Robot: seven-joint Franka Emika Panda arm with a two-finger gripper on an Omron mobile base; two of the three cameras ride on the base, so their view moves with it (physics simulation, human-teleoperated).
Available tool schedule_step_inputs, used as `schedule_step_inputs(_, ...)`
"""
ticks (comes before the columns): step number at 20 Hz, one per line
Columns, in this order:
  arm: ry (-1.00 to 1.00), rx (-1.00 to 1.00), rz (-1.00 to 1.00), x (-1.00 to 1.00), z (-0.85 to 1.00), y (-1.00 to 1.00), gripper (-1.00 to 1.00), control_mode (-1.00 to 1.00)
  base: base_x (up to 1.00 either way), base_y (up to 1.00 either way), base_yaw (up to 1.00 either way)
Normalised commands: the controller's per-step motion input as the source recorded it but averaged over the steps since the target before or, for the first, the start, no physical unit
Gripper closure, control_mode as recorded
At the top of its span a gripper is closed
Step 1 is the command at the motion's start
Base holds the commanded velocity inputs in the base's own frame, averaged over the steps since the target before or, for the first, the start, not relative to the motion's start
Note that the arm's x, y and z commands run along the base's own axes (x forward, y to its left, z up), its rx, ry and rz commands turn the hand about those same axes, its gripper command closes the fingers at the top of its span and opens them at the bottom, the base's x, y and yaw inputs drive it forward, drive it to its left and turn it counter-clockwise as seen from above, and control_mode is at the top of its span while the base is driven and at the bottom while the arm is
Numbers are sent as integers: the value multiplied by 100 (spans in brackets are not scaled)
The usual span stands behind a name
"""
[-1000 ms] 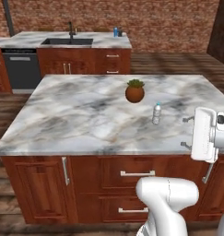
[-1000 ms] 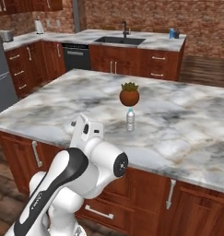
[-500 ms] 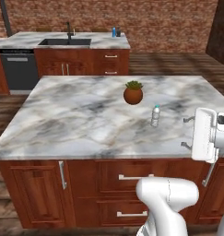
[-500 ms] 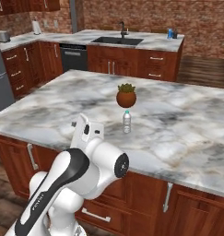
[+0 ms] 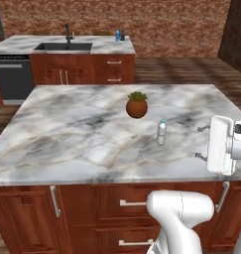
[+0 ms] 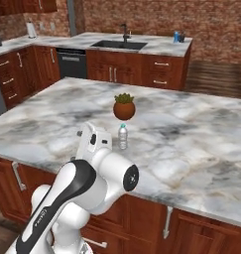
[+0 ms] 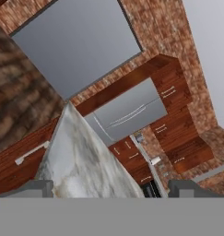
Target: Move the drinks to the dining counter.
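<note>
A clear water bottle (image 5: 161,132) (image 6: 122,136) stands upright on the marble island, just in front of the plant pot. At the back, the dining counter (image 5: 106,45) (image 6: 159,45) with its black sink carries a small blue drink (image 5: 117,35) (image 6: 176,36) and a dark one (image 5: 123,35) (image 6: 182,37) near its right end. My gripper (image 5: 202,143) (image 7: 112,190) hovers over the island's near right edge, right of the bottle and apart from it. Its jaws stand open with nothing between them. The hand view looks past the island's corner toward a steel fridge.
A terracotta pot with a green plant (image 5: 136,105) (image 6: 124,106) sits mid-island behind the bottle. The black faucet (image 5: 68,32) rises behind the sink (image 5: 62,47). A dishwasher (image 5: 13,77) sits at the far left. Wood floor separates the island from the counter.
The whole picture has shifted slightly as the base drove; the island looks a little nearer. The arm's pose and the open jaws are unchanged, and the bottle has not moved.
</note>
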Motion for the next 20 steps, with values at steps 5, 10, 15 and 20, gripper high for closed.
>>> schedule_step_inputs(5, 0, 0, 0, 0, 0, 0, -100, 100, 95, -40, 0)
schedule_step_inputs(10, 0, 0, 0, 0, 0, 0, -100, 100, 67, -9, 0)
schedule_step_inputs(15, 0, 0, 0, 0, 0, 0, -100, 100, 14, 0, 0)
schedule_step_inputs(20, 0, 0, 0, 0, 0, 0, -100, 100, 0, 0, 0)
